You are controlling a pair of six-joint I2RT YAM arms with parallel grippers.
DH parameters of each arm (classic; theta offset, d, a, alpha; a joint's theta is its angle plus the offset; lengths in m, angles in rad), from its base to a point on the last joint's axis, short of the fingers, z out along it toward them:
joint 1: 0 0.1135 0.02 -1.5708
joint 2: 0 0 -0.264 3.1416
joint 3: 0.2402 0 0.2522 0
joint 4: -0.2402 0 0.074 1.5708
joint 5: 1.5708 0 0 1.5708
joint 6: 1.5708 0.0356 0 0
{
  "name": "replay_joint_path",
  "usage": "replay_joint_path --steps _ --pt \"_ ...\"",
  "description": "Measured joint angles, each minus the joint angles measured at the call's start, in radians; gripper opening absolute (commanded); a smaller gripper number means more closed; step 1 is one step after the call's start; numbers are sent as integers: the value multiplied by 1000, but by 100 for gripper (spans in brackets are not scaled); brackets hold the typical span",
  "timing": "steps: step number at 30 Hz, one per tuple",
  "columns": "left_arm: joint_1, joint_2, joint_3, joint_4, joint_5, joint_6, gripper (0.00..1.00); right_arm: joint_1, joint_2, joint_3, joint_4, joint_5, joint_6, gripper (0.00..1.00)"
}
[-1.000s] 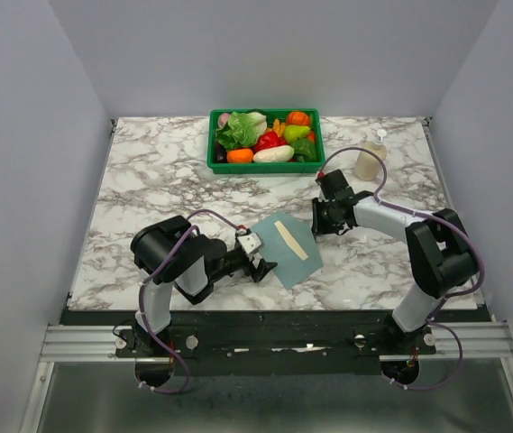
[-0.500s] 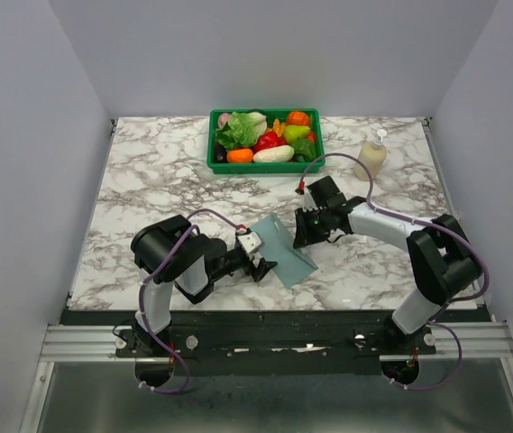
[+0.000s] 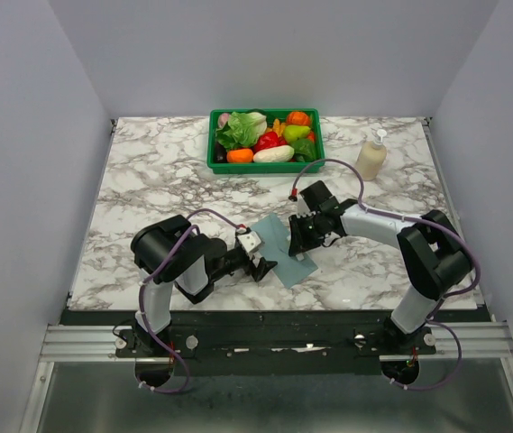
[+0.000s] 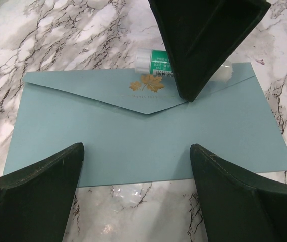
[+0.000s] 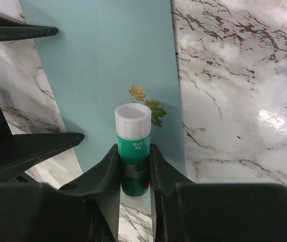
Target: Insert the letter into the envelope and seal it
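Toward the near middle of the marble table [image 3: 148, 180], the envelope [image 3: 279, 248] lies flat between my two arms. From the overhead camera its long axis runs on a diagonal, from far-left to near-right. The pointed flap is folded down over the body. Its fold runs along the long edge on the right arm's side and its tip aims back at the left arm, with the gold leaf mark close to the fold.

The left gripper [image 4: 135, 150] sits low at the near long edge with its jaws spread wide and nothing between them. One finger [image 4: 32, 186] stands to each side of the flap's tip, over the edge of the paper.

The right gripper [image 5: 133, 151] is clamped narrow on a glue stick [image 5: 132, 121], green-labelled with a white cap. It holds the stick low over the flap beside the leaf, roughly parallel to the fold. I cannot tell whether the stick touches the paper.

All four envelope edges lie on the table, the near corner fairly close to the front edge. Bare marble stretches to the left and right of both arms. A green basket [image 3: 265, 169] of toy vegetables stands well apart at the far edge. A small bottle [image 3: 371, 158] stands to the far right, also well apart.
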Motion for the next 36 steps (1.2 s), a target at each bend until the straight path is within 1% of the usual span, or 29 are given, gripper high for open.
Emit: replay_joint_path --steps 2,3,5,7,8,9,13,15,17,20,23,28,36 --pt "0 -6 0 -4 -9 -16 85 0 0 0 0 0 2 1" --pt "0 -10 -2 -8 -18 -21 77 0 0 0 0 1 3 1" --pt "0 -41 -12 -36 -52 -39 66 0 0 0 1 3 4 1" --pt "2 -87 -29 -76 -91 -53 42 0 0 0 1 6 8 1" --pt "3 -116 -35 -98 -113 -63 29 0 0 0 2 7 11 1" --pt "3 -144 -36 -116 -129 -62 0 0 0 0 2 8 11 1" --pt "6 -290 2 -193 -190 -61 0 0 0 -2 4 8 15 1" --pt "6 -335 52 -231 -206 -60 0 0 0 -2 6 8 19 1" --pt "7 -346 104 -257 -206 -54 0 0 1 -3 10 8 22 1" --pt "7 -307 202 -306 -184 -48 0 0 1 -3 11 8 24 1" --pt "7 -235 257 -332 -156 -48 0 0 1 -4 14 8 31 1" --pt "6 -154 265 -384 -153 -49 0 0 1 -5 15 8 37 1" --pt "-11 -123 263 -385 -142 -49 0 0 2 -5 18 7 45 1"
